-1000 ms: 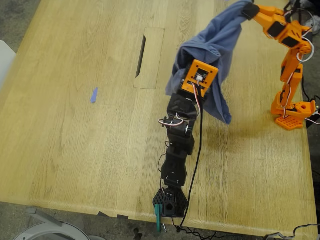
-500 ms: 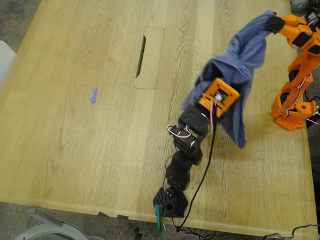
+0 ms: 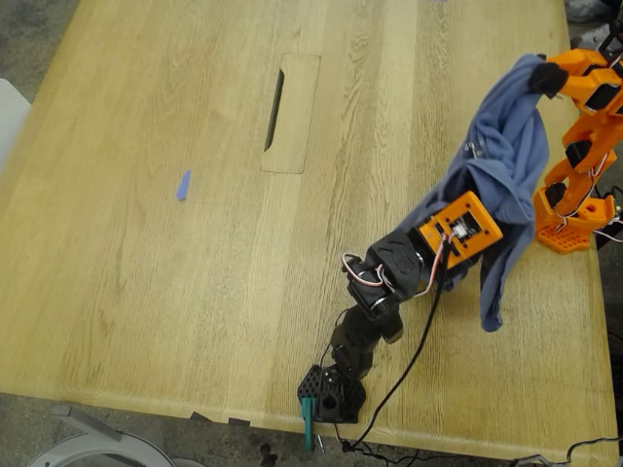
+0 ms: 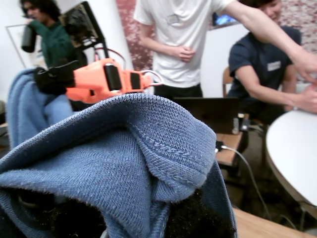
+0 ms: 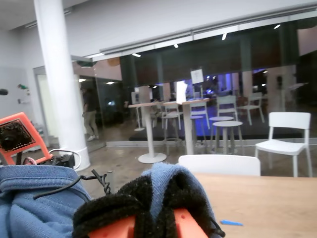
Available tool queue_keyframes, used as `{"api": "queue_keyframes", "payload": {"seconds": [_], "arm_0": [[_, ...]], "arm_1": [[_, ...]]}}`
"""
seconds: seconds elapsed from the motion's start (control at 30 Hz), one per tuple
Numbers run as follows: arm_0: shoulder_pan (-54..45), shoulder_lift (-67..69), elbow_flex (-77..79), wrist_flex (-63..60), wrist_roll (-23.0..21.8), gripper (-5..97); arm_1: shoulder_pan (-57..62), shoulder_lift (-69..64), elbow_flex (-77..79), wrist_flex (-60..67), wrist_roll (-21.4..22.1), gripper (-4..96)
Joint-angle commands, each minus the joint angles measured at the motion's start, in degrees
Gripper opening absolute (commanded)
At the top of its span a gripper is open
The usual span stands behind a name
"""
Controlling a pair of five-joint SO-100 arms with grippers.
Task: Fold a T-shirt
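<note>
Light wood table (image 3: 146,292), shot from above, with a rectangular cable-slot panel (image 3: 290,112) set in it toward the far side.

Exterior view:
- T-shirt (image 3: 506,165) is slung between both arms at the exterior view's right and bunched into a rope, not spread flat.
- My first gripper (image 3: 475,195) is on the black arm w/ the orange head. Its tip is buried in the cloth mid-span.
- My second gripper (image 3: 538,78) is on the orange arm, far right, clamped on the shirt's top end.
- One loose tail hangs down past the first gripper toward the near edge. Can't tell if it touches the wood.
- Small blue tape scrap (image 3: 183,185) lies well apart, at the view's left.
- Black arm base (image 3: 331,394) sits at the near edge, orange base (image 3: 569,229) at the right edge.

First wrist view:
- Hemmed fold of the T-shirt (image 4: 129,163) is draped over my first gripper (image 4: 148,223). Black pads are closed w/ cloth in them.
- My second gripper (image 4: 52,79) is beyond, biting the other end.
- A person in a white tee (image 4: 178,39) stands in the bkgd, with others seated.

Second wrist view:
- My second gripper (image 5: 148,208) has its black pads pinched on a blue fold.
- More T-shirt (image 5: 34,198) is alongside.
- Tape scrap (image 5: 231,222) is on the table beyond.
- White pillar (image 5: 59,84) and café chairs are behind.
</note>
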Motion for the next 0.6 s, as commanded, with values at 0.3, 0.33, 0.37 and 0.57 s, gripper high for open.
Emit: {"api": "queue_keyframes", "payload": {"seconds": [0.3,0.33,0.37,0.57], "arm_0": [[13.7,7.4,-2.5,5.5,0.5,0],[13.7,7.6,-2.5,6.4,0.5,0],[13.7,7.9,-2.5,7.3,0.4,0],[13.3,9.0,-1.9,11.2,-1.8,0]], "arm_1": [[-5.7,2.7,1.3,6.9,-0.8,0.4],[-5.7,2.7,1.1,7.8,-0.6,0.4],[-5.7,2.7,0.9,8.5,-0.5,0.4],[-6.0,2.5,-0.6,15.0,0.8,0.4]]}}
